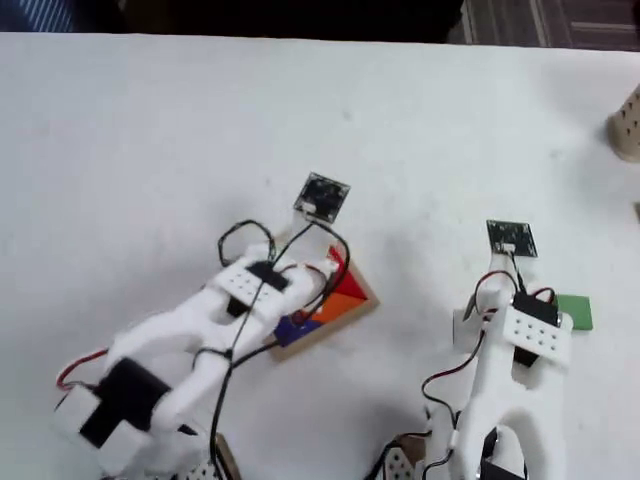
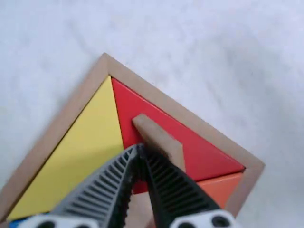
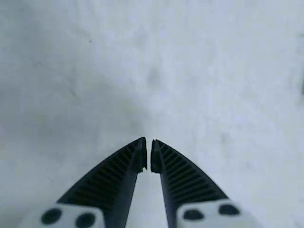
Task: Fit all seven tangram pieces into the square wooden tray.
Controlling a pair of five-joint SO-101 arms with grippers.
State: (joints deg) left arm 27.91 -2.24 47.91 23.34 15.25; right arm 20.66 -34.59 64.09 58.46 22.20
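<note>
**High view:** The left arm (image 1: 200, 335) stretches over the white surface (image 1: 150, 130) to the tray (image 1: 367, 302). Its wrist covers most of the tray. Along the tray's uncovered edge, a red triangle (image 1: 350, 286), an orange piece (image 1: 337, 312) and a blue piece (image 1: 296, 329) peek out. The right arm (image 1: 505, 360) stands well apart from the tray. A green piece (image 1: 577, 312) lies flat on the surface just beside that arm's wrist, on the side away from the tray.

**Left wrist view:** The left gripper (image 2: 141, 156) hangs over the tray with its jaws nearly closed on a wood-coloured piece. A yellow triangle (image 2: 80, 156) and the red triangle sit side by side in one corner of the tray, each flush against the rim. The orange piece touches the red triangle's far edge. The wood-coloured piece juts out from the gripper tips over the red triangle.

**Right wrist view:** The right gripper (image 3: 147, 154) hovers above bare surface away from the tray. Its jaws are closed to a hairline slit and hold nothing.
</note>
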